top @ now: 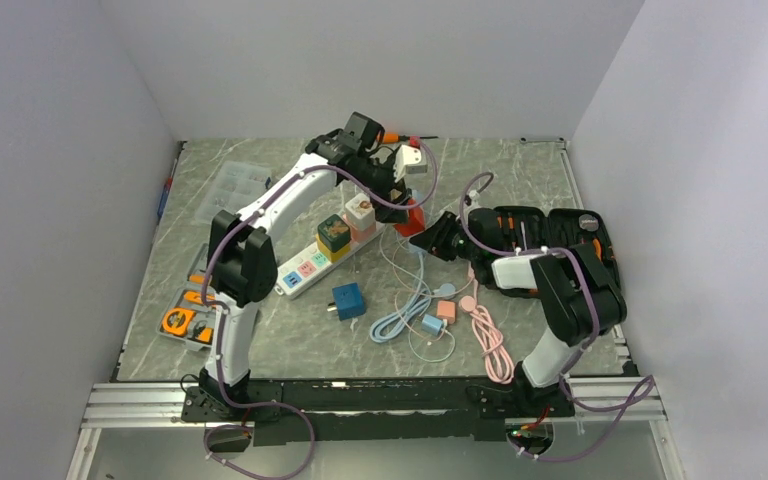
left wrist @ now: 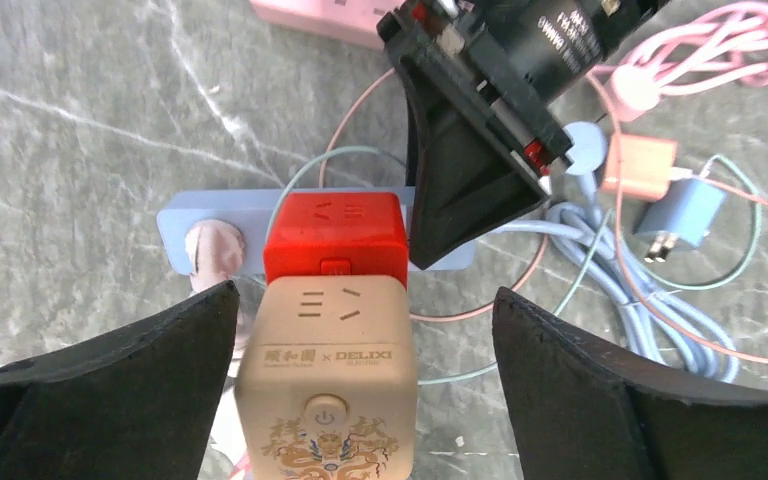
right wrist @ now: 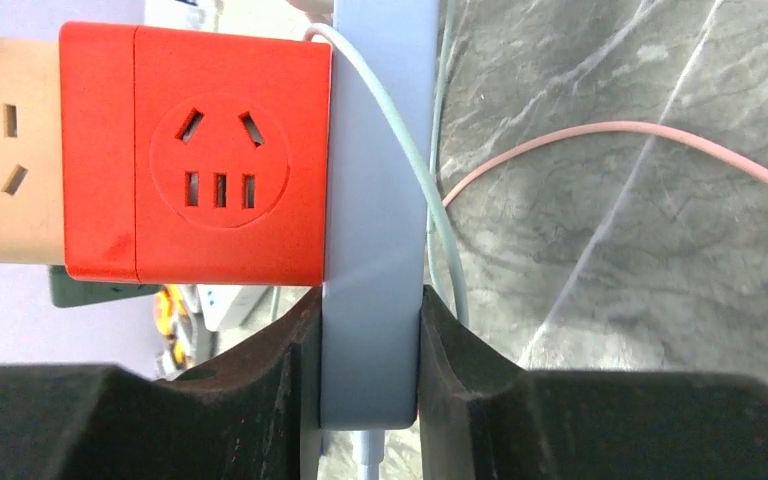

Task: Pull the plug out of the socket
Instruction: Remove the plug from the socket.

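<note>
A red cube plug (left wrist: 335, 235) sits in a blue-grey power strip (left wrist: 215, 222), with a beige cube adapter (left wrist: 328, 380) stacked on it. My left gripper (left wrist: 365, 300) is open, its fingers (left wrist: 120, 380) on either side of the beige cube without gripping it. My right gripper (right wrist: 370, 330) is shut on the end of the blue-grey strip (right wrist: 375, 200), right beside the red cube (right wrist: 195, 170). In the top view the red cube (top: 413, 217) lies between the left gripper (top: 398, 195) and the right gripper (top: 432, 233).
A white power strip (top: 305, 268) carrying a green and a pink cube lies mid-table. A loose blue cube (top: 348, 300) and tangled blue and pink cables (top: 490, 340) lie near the front. A black toolbox (top: 550, 235) is on the right, a clear organiser (top: 235, 185) and an orange tool tray (top: 185, 318) on the left.
</note>
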`<action>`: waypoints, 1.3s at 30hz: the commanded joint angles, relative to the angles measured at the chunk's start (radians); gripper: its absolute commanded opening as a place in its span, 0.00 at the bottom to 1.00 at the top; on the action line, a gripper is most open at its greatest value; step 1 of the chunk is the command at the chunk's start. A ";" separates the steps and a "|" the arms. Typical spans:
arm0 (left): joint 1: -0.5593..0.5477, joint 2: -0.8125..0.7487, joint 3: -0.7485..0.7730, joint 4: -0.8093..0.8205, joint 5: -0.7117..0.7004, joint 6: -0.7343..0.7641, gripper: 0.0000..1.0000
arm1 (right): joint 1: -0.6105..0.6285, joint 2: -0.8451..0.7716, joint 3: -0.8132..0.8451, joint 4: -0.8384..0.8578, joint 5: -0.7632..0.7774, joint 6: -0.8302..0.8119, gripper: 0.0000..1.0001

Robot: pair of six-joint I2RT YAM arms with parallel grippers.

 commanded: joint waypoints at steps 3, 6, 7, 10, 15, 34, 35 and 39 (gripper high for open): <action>-0.013 -0.103 0.063 -0.047 0.082 -0.019 0.99 | 0.087 -0.194 0.080 -0.178 0.221 -0.259 0.00; -0.020 -0.153 0.004 0.002 0.073 -0.021 0.99 | 0.107 -0.228 0.084 -0.213 0.272 -0.294 0.00; -0.027 -0.167 -0.016 0.013 0.059 -0.017 0.99 | 0.115 -0.239 0.087 -0.225 0.297 -0.308 0.00; -0.059 -0.189 -0.067 0.009 0.000 0.040 0.99 | 0.123 -0.273 0.091 -0.239 0.312 -0.321 0.00; -0.095 -0.164 -0.078 0.038 -0.127 0.068 0.99 | 0.092 -0.327 0.069 -0.179 0.224 -0.267 0.00; -0.093 -0.094 0.058 -0.020 -0.116 0.071 1.00 | -0.086 -0.353 -0.020 0.110 -0.102 0.004 0.00; -0.092 -0.085 0.068 -0.029 -0.107 0.061 0.99 | -0.086 -0.346 -0.017 0.126 -0.110 0.016 0.00; -0.100 -0.033 0.127 -0.085 -0.077 0.025 0.99 | -0.084 -0.352 -0.015 0.137 -0.104 0.017 0.00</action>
